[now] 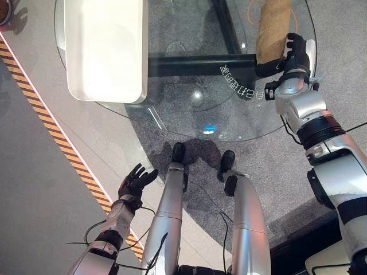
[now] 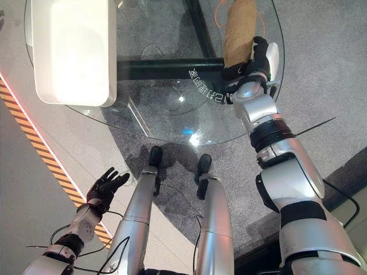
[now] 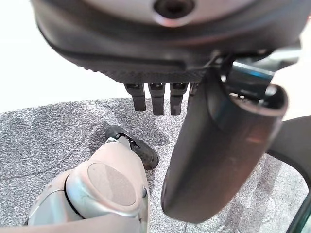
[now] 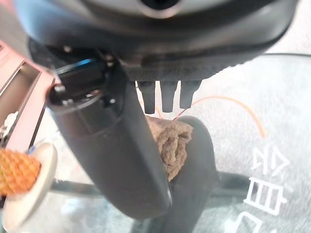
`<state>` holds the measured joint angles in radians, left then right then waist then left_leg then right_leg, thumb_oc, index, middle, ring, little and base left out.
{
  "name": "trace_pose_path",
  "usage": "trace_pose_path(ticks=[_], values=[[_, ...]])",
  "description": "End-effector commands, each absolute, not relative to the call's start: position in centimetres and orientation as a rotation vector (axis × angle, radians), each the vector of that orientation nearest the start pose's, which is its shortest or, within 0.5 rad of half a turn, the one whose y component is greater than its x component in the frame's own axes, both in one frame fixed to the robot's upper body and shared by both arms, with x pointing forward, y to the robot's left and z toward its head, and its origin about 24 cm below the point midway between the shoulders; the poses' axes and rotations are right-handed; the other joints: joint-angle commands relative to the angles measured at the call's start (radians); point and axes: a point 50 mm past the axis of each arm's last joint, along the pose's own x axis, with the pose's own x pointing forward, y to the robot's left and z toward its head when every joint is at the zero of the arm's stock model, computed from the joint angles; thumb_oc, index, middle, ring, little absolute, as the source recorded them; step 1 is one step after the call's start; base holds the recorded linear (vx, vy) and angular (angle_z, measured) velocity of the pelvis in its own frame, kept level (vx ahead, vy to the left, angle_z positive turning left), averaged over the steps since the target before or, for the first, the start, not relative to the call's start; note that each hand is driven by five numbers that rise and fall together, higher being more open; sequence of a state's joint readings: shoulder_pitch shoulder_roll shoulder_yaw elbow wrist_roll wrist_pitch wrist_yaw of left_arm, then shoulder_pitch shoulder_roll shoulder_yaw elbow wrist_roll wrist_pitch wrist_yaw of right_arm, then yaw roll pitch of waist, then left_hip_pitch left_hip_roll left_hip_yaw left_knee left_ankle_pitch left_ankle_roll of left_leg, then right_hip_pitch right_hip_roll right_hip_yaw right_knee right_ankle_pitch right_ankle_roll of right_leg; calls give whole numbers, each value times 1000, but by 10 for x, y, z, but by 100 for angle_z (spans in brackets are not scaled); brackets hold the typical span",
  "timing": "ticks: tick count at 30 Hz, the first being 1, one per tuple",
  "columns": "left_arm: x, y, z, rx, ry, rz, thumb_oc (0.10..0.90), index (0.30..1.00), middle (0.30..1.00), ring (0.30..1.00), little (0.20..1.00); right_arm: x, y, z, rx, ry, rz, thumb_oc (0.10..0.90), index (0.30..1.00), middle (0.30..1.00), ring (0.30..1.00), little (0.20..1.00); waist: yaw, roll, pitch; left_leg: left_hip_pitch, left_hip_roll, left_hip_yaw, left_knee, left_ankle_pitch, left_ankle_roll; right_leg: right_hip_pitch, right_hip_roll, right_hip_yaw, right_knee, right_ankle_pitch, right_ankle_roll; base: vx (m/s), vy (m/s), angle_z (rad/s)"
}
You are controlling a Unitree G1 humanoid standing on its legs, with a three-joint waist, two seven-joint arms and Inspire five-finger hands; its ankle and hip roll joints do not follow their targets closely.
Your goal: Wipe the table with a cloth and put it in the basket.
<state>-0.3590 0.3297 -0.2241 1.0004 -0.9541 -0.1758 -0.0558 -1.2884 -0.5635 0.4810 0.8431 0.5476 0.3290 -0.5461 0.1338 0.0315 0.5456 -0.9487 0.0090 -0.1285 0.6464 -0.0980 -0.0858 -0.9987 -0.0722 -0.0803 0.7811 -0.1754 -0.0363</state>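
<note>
The right hand (image 1: pixel 289 54), in the upper right of the left eye view, has its fingers and thumb spread open at the near end of the tan cloth (image 1: pixel 272 30), which lies on the round glass table (image 1: pixel 189 114). A white basket (image 1: pixel 106 48) stands well apart at the upper left. The right wrist view adds a pale plate (image 4: pixel 26 187) bearing something orange and knobbly (image 4: pixel 17 170). The left hand (image 1: pixel 135 182) hangs low at the lower left, fingers relaxed.

I see table (image 1: pixel 172 114) top clear glossy glass; cloth (image 1: pixel 272 31) coarse, matt tan weave; basket (image 1: pixel 103 46) smooth white plastic; floor rough grey carpet.
</note>
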Motion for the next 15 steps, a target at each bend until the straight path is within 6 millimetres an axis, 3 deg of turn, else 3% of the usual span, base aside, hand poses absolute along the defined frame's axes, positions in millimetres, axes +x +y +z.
trace_pose_path(ticks=[1, 10, 15], values=[[251, 237, -72, -427, 473, 282, 800, 900, 900, 900, 900, 413, -162, 280, -60, -138, -206, 800, 900, 900, 900, 900, 5, 55, -26, 22, -46, 43, -64, 27, 82, 47, 10, -22, -22, -24, -1, 0, 0, 0], [250, 234, -72, -428, 470, 286, 800, 900, 900, 900, 900, 413, -165, 279, -36, -133, -212, 800, 900, 900, 900, 900, 2, 54, -26, 16, -44, 43, -62, 30, 83, 38, 13, -18, -18, -20, -1, 0, 0, 0], [251, 235, -72, -428, 469, 284, 800, 900, 900, 900, 900, 414, -169, 277, -113, -116, -247, 800, 900, 900, 900, 900, 2, 55, -26, 18, -45, 43, -63, 31, 82, 39, 14, -18, -18, -19, 0, 0, 0, 0]])
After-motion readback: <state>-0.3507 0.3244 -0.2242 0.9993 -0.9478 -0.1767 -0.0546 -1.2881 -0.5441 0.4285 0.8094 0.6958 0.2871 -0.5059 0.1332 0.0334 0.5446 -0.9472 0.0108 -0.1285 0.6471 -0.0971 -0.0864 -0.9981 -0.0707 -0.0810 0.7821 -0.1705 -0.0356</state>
